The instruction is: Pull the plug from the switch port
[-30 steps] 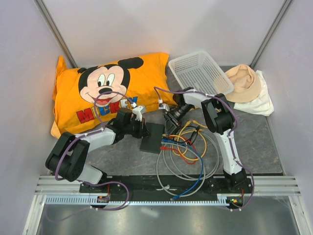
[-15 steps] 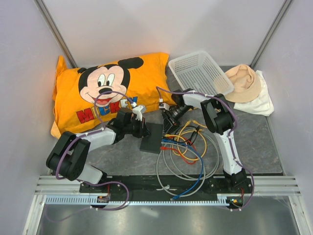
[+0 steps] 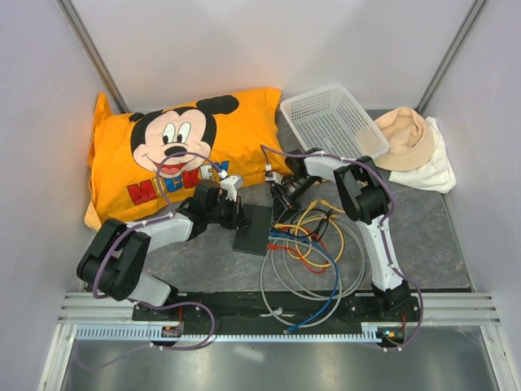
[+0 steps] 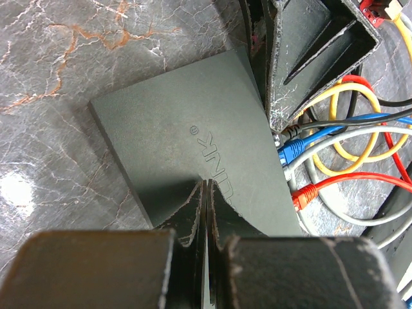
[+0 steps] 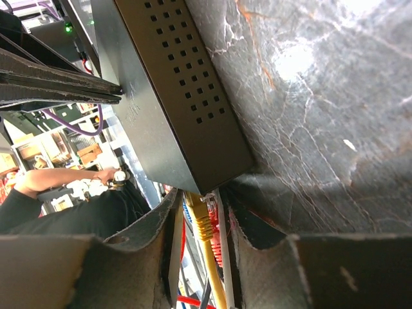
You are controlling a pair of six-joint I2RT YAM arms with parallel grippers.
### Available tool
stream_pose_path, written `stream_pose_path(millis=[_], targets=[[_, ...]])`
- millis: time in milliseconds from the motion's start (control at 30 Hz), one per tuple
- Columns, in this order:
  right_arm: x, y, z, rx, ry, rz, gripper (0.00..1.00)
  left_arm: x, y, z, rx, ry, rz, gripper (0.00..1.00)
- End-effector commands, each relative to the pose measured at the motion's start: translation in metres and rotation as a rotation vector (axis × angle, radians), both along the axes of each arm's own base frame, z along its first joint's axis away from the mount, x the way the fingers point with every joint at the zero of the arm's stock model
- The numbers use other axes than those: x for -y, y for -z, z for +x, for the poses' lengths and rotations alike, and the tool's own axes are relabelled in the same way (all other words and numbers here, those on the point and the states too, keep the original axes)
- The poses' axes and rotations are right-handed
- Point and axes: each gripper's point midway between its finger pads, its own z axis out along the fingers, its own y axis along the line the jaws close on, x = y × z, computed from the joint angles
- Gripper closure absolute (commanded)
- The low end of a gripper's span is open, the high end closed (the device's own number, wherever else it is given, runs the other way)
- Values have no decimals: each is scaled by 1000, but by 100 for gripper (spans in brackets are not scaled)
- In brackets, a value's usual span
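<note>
The switch (image 3: 252, 229) is a flat matte-black box on the marble tabletop, also in the left wrist view (image 4: 187, 135) and the right wrist view (image 5: 187, 109). My left gripper (image 3: 242, 217) is shut with nothing in it, and its tips (image 4: 207, 187) press on the switch's top. Several plugs sit in the port edge: yellow (image 5: 207, 222), blue (image 4: 291, 149) and red (image 4: 304, 195). My right gripper (image 5: 201, 196) straddles the yellow plug at that edge. Its fingers are close on both sides, with a narrow gap still showing. From above, the right gripper (image 3: 279, 213) is at the switch's far right corner.
Coiled cables (image 3: 313, 261) in yellow, red, blue and grey lie to the right of the switch. An orange Mickey pillow (image 3: 171, 155) lies at the back left. A white mesh basket (image 3: 334, 120) and a beige hat on white cloth (image 3: 407, 142) are at the back right.
My right gripper has edged left to the switch's port edge and its jaws have narrowed around the yellow plug. The left gripper and the switch have not moved.
</note>
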Motion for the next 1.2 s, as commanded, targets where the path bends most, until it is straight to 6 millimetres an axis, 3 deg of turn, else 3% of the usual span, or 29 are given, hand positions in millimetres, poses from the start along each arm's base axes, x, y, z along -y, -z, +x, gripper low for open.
stream_pose_path(millis=[0,133,300,600,800,1167], targets=[[3,22,13,135,-30,-53,68,-19,27,-11,-57,-43,99,99],[4,22,13,139,-31,-59,73,-18,28,-11,-57,-43,99,98],[6,27,12,141,-37,-75,86,-19,29,-10,-56,-46,101,98],[17,37,2,131,-86,-60,95,-22,31,-5,-49,-72,120,98],[30,51,-6,137,-141,-99,98,-23,30,-4,-45,-83,125,98],[46,51,-20,103,-291,-81,99,-22,36,1,-57,-87,139,98]])
